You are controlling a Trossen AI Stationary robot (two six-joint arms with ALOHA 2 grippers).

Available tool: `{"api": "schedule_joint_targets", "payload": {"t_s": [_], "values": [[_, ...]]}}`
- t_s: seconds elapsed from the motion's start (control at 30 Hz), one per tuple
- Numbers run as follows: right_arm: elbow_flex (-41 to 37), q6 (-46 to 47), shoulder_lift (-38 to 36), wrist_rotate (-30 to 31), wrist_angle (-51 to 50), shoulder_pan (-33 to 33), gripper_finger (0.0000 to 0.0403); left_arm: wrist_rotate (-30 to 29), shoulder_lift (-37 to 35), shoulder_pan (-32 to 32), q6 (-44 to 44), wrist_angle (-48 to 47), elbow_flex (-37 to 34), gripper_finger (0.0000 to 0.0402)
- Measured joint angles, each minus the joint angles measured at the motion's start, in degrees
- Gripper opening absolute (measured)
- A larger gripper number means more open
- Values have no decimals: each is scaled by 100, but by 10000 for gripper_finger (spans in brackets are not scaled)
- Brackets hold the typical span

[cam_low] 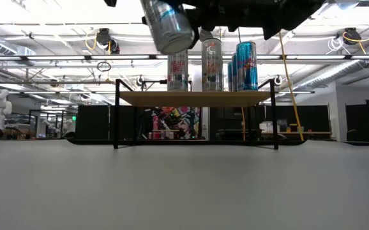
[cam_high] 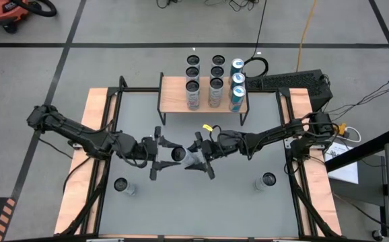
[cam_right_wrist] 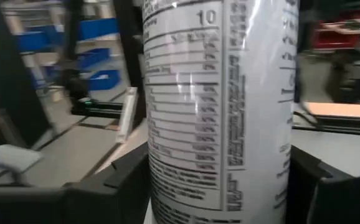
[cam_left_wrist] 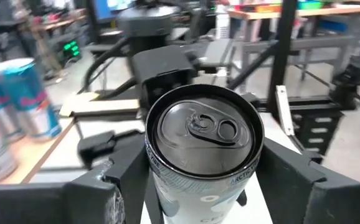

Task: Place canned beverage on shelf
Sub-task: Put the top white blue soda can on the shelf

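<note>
Mid-bench, above the grey surface, a silver beverage can hangs between the two arms, well short of the shelf. The left gripper has its fingers set against the can's sides, pull-tab lid facing its wrist camera, and appears to be the one carrying it. The right gripper faces it from the other side with its fingers standing either side of the can body; whether they press on the can or merely bracket it cannot be told, so this reads as a handover in progress.

On the near part of the bench, two more cans wait upright and well apart: one at the left, one at the right. Neither is being touched.

At the far edge stands the shelf, its light wood top on thin black legs already stocked with three rows of upright cans: a pale row at left, a pale row in the middle and a blue row at right.

By this showing the job is partly done: the shelf holds cans, one is in the air and not yet placed, and two on the bench remain to be collected.
</note>
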Motion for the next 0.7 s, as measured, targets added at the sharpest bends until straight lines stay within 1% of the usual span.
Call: {"api": "schedule_joint_targets", "payload": {"t_s": [0.1,0.2,0.37,0.53,0.6,0.7], "values": [[0,-83,0,675,-91,89,239,-388,-4,-3,-319,-111,0,237],[1,-383,0,1246,-290,227,249,-732,-3,0,-562,-178,0,237],[1,-754,0,2342,-587,512,267,-1050,-3,-7,-859,-160,0,237],[-1,-1000,0,3285,-721,718,271,-1368,-3,0,-1150,-116,2,236],[-1,-1007,0,3558,-731,763,266,-1482,13,0,-1274,-110,4,236],[-3,-971,0,3594,-739,774,254,-1585,26,-2,-1437,-108,4,236]]}}
